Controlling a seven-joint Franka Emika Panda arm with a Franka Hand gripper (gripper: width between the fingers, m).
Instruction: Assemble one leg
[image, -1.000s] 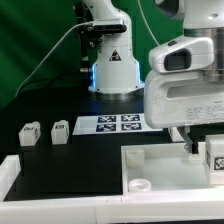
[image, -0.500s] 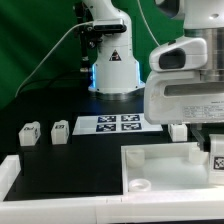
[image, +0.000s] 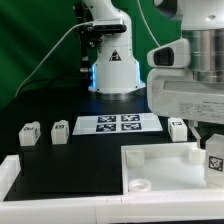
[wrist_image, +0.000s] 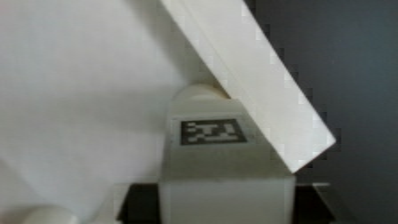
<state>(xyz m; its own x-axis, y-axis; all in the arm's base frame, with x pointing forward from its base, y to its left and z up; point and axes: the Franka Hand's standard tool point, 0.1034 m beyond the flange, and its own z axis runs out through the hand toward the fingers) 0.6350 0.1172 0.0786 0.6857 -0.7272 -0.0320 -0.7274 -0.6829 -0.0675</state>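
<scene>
My gripper (image: 211, 143) is at the exterior view's right, shut on a white leg (image: 214, 160) with a square tag, held over the right part of the large white slab (image: 160, 165). In the wrist view the leg (wrist_image: 215, 140) stands between the dark fingers (wrist_image: 146, 200), its tagged end close to the slab's (wrist_image: 80, 90) raised edge; I cannot tell if it touches. Three more legs stand on the black table: two at the left (image: 28, 133) (image: 60, 130) and one beside my gripper (image: 177, 128).
The marker board (image: 118, 123) lies flat behind the slab. The robot base (image: 110, 60) stands at the back. A white rail (image: 60, 205) runs along the near edge. The slab has round sockets at its near-left corners (image: 138, 185).
My gripper has turned in place with the leg in it, uncovering the leg that stands on the table beside it.
</scene>
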